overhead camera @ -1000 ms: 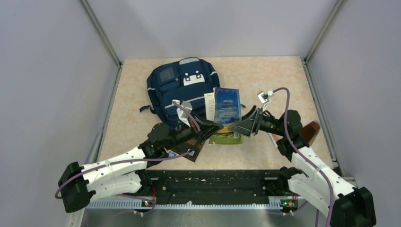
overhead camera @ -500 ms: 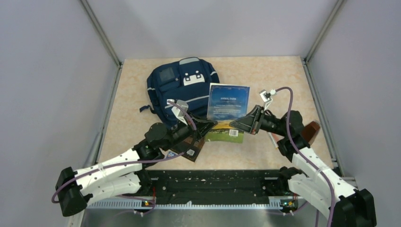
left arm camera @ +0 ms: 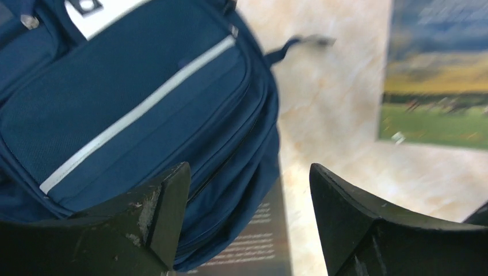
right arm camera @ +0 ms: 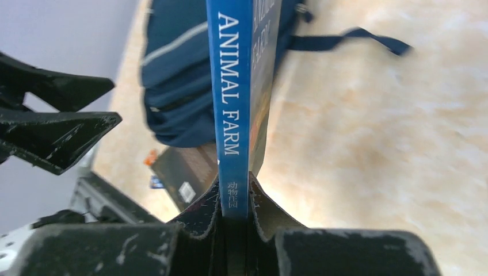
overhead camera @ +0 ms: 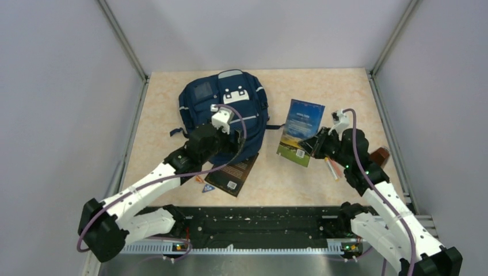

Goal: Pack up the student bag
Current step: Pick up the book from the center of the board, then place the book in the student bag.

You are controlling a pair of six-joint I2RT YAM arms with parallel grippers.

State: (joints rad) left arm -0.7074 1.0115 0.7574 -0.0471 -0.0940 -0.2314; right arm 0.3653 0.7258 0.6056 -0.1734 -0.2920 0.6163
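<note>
The student bag, a navy backpack with pale stripes, lies at the back left of the table. My left gripper hovers open over its lower right corner. In the left wrist view the student bag fills the left side, and nothing is between the fingers. My right gripper is shut on the blue "Animal Farm" book, holding it up to the right of the bag. In the right wrist view the jaws clamp the lower end of the book's spine.
A dark book lies flat with one end under the bag's front edge. Near it sits a small orange and blue piece. An orange pen and a brown object lie at the right. Metal rails edge the table.
The left gripper opened, let go of the blue book and swung back over the bag. The right gripper shut on the book and carried it to the right.
</note>
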